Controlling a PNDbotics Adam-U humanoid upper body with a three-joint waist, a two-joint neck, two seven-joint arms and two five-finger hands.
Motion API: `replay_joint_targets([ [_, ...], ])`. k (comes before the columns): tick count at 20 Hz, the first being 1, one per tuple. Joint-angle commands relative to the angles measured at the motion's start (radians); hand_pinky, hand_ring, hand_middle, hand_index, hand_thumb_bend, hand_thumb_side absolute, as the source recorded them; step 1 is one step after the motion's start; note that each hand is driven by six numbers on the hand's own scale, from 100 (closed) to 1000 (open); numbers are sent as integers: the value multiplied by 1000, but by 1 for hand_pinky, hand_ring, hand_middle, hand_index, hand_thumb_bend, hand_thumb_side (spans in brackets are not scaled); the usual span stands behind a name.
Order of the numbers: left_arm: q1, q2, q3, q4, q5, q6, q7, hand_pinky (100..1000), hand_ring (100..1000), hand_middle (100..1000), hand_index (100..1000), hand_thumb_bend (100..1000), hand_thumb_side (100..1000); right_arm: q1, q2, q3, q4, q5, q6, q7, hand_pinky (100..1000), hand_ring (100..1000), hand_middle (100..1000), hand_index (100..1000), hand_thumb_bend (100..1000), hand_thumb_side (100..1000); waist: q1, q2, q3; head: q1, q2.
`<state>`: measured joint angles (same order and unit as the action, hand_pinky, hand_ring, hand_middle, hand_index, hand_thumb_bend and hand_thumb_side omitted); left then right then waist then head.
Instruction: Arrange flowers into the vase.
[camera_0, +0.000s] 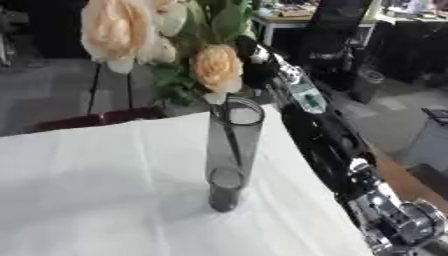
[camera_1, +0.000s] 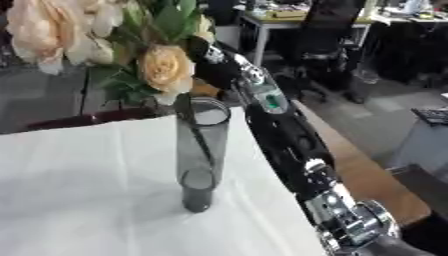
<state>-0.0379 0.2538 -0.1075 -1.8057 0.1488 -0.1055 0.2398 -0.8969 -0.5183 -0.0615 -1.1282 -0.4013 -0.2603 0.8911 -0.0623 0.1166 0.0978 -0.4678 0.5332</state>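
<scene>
I see a tall, narrow vase (camera_0: 233, 155) of smoky grey glass standing upright on the white tablecloth (camera_0: 96, 190), close to the cloth's right edge. It is a cylinder that steps in to a narrower base, with a thick round rim, and the glass is clear enough that I can make out thin dark stems running down inside it at a slant.

Above the rim sits the bunch of flowers (camera_1: 131, 45): soft peach roses with rounded, layered petals and matte green leaves between them. One smaller rose (camera_0: 217, 67) hangs just over the mouth of the vase, and a bigger, paler one (camera_0: 118, 30) spreads toward the upper left, partly cut by the frame.

My right arm (camera_1: 284, 135) reaches in from the lower right corner, glossy black shells with silver metal joints near the camera (there is a small green patch on the forearm). Its hand (camera_1: 214, 62) ends up behind the leaves, right beside the smaller rose and above the vase mouth. The foliage hides the fingers, so I cannot tell whether they are grasping the stems or released.

The cloth looks smooth with faint creases, and a wooden table edge (camera_1: 350, 170) shows beyond it on the right.
</scene>
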Motion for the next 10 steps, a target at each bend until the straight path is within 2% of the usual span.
replay_joint_targets([
  [1,-7,8,-1,-9,-1,-1,2,570,508,561,944,665,845,-17,-37,-11,0,12,-25,16,508,582,399,605,668,772,-6,-3,-1,0,-2],
  [7,-7,8,-1,-9,-1,-1,2,570,508,561,944,665,845,-17,-37,-11,4,14,-30,16,508,582,399,605,668,772,-6,-3,-1,0,-2],
  [8,-7,8,-1,-9,-1,-1,2,570,508,562,944,664,846,-16,-37,-11,5,15,-31,16,540,605,434,621,666,763,-6,-3,-1,0,-2],
  [10,-6,7,-1,-8,-1,-1,3,570,508,562,944,664,846,-15,-39,-16,18,24,-38,16,540,605,434,621,666,763,-5,-2,0,0,-2],
])
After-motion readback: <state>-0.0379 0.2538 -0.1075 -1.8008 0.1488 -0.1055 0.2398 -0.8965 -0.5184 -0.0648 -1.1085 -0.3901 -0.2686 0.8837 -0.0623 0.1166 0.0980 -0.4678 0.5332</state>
